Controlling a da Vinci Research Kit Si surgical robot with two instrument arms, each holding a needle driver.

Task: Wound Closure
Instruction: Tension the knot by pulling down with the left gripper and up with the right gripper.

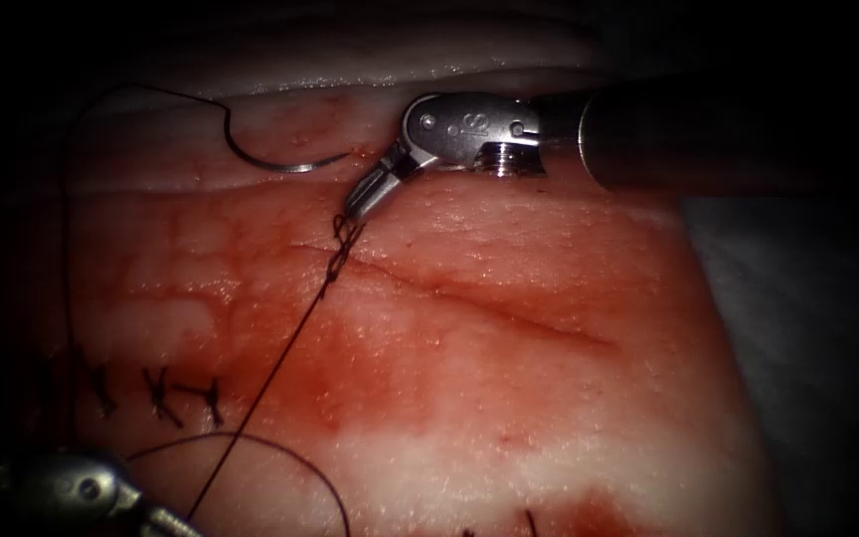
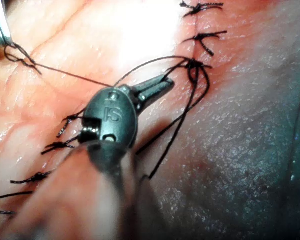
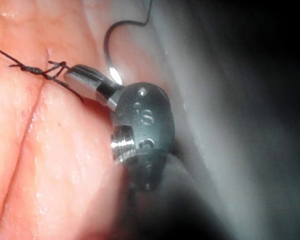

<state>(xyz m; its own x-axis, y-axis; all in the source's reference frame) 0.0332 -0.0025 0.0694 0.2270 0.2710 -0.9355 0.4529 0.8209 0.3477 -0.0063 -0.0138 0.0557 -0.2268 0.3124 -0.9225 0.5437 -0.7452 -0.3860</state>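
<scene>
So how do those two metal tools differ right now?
The right tool reaches in from the right, jaws shut on the thread at a knot over the cut. The left tool sits at the near left corner, pinching thread too. Neither holds the needle, which lies loose on the tissue.

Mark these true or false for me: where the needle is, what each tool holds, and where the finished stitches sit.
1. The needle lies free on the tissue, held by neither tool. True.
2. The right tool grips the needle at mid-curve. False: its jaws are shut on the thread at a knot over the cut.
3. The left tool holds the thread. True.
4. The finished stitches sit right of the open cut. False: they sit to its left.
</scene>
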